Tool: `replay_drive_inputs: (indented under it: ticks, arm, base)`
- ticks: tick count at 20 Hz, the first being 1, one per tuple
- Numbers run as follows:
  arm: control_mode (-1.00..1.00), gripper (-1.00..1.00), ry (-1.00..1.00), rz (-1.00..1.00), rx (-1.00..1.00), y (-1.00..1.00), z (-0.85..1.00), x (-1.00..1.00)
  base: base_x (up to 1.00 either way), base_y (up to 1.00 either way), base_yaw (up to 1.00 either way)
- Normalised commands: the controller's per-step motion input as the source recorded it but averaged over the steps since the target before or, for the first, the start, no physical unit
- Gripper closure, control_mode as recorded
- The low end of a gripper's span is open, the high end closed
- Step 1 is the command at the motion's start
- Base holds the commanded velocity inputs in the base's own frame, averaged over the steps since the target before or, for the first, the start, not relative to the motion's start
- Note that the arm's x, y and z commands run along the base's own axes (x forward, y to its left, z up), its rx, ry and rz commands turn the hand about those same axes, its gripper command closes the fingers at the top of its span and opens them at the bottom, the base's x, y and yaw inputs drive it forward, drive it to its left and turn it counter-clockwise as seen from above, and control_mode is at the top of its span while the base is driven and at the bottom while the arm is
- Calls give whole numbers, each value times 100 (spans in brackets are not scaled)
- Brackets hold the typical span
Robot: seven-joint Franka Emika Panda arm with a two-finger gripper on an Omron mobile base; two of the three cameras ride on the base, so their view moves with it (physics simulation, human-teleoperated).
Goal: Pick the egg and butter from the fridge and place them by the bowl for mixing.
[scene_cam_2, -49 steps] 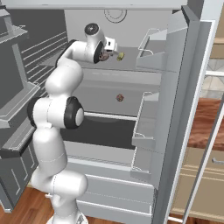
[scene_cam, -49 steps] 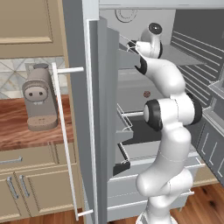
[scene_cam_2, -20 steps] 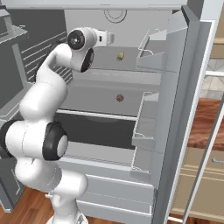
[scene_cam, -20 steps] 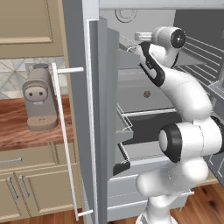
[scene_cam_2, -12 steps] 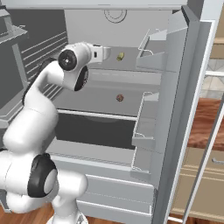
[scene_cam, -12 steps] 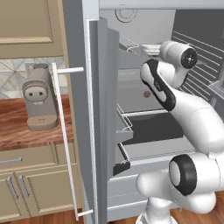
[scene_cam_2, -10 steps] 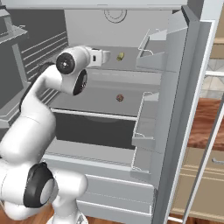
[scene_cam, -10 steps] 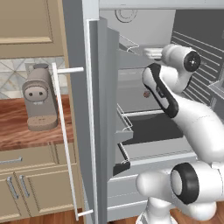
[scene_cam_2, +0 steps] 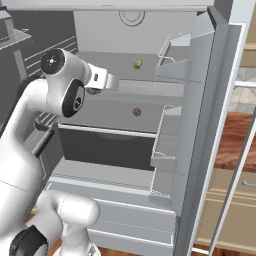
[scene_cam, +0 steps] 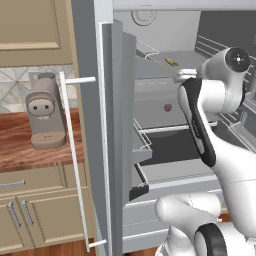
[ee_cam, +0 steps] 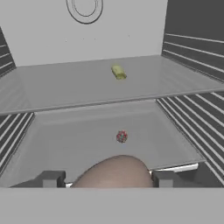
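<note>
Hand view: egg [ee_cam: 114, 172] between the gripper [ee_cam: 107, 178] fingertips, butter [ee_cam: 118, 72] beyond

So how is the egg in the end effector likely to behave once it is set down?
The egg looks smoothly rounded, so it will probably roll if released on a flat surface. Only the two narrow fingertips of the end effector bracket it, so it may slip or pivot. Being an egg, it is likely fragile if squeezed hard.

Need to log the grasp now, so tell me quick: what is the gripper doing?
Gripper: closed on the egg, which sits between its fingertips in the hand view.
</note>
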Motion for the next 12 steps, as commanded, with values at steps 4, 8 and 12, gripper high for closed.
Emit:
replay_drive_inputs:
  ticks: [4, 8, 12]
  arm:
    - [-100, 100, 7, 1, -1, 0, -27, -21]
    - [100, 100, 6, 0, 0, 0, -21, -37]
    - [100, 100, 0, 0, 0, 0, 0, 0]
  base:
    - [0, 0, 0]
    - [-25, 0, 0]
    - [-100, 0, 0]
